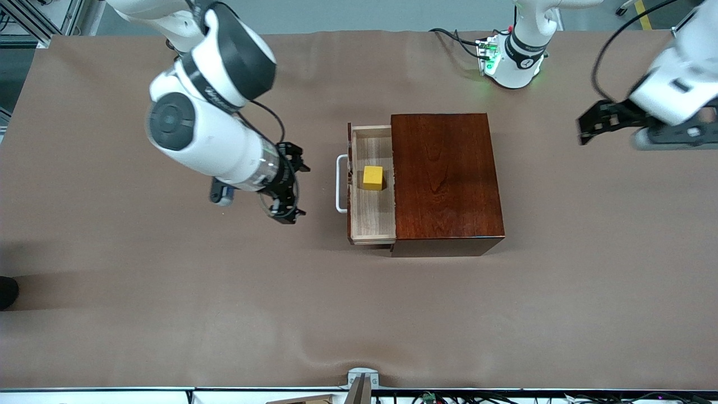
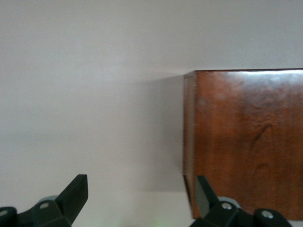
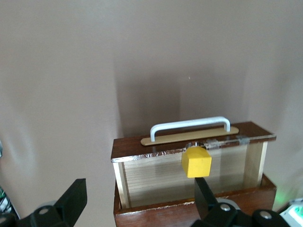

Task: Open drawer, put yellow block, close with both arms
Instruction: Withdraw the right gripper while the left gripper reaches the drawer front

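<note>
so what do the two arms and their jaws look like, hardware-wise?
Both arms are white with black joint bands. The right gripper and the left gripper are black and two-fingered. A black cable loops along each wrist. The left arm's round white base glows green.

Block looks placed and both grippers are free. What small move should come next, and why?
Probably bring the right gripper in against the white handle to start pushing the drawer shut. The yellow block already lies in the open drawer, and the right gripper, fingers open and empty, is in front of the handle. The left gripper, open, hangs over the table's left-arm end.
</note>
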Robot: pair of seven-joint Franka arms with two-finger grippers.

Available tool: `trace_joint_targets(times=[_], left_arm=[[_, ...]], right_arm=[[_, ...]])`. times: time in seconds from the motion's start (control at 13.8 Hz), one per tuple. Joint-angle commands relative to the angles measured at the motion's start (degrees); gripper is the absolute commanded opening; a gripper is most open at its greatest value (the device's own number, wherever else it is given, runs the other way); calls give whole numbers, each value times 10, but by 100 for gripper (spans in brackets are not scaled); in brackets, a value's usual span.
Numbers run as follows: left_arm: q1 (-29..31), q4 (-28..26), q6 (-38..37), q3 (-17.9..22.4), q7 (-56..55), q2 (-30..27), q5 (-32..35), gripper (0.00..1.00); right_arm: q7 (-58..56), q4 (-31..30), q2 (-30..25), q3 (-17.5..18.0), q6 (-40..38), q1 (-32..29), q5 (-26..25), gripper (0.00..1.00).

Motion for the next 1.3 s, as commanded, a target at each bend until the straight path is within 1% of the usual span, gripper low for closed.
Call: trace_joint_targets(times=[0.0, 0.07, 0.14, 0.29, 0.36, 0.51, 0.65, 0.87, 1.01, 1.16, 1.23], left_arm=[[-27, 67, -9, -38, -134, 66, -10, 100], [-51, 88, -6, -51, -186, 87, -11, 100], [-75, 105, -3, -54, -239, 112, -10, 100], [-142, 137, 21, -52, -351, 155, -10, 100], [-170, 146, 44, -53, -411, 176, -11, 100], [-207, 148, 105, -53, -500, 206, -11, 100], [-248, 151, 172, -48, -591, 240, -10, 100], [-300, 166, 253, -40, -706, 292, -5, 100], [-350, 173, 294, -9, -762, 322, -2, 100], [-416, 175, 335, 56, -804, 344, -3, 100], [-448, 175, 358, 81, -830, 355, -3, 100]], right_arm=[[-68, 27, -5, 1, -49, -17, -1, 100], [-84, 33, -6, 1, -65, -31, -2, 100], [-116, 35, -12, 3, -79, -47, 0, 100], [-200, 35, -25, 2, -105, -63, -1, 100], [-229, 35, -30, 2, -117, -74, -1, 100], [-282, 36, -41, 4, -129, -100, 0, 100], [-347, 35, -48, 1, -148, -108, -6, 100], [-458, 35, -61, 2, -160, -110, -70, 100], [-512, 35, -66, 1, -169, -128, -77, 100], [-564, 35, -73, 2, -180, -147, -77, 100], [-594, 35, -78, 1, -188, -158, -77, 100]])
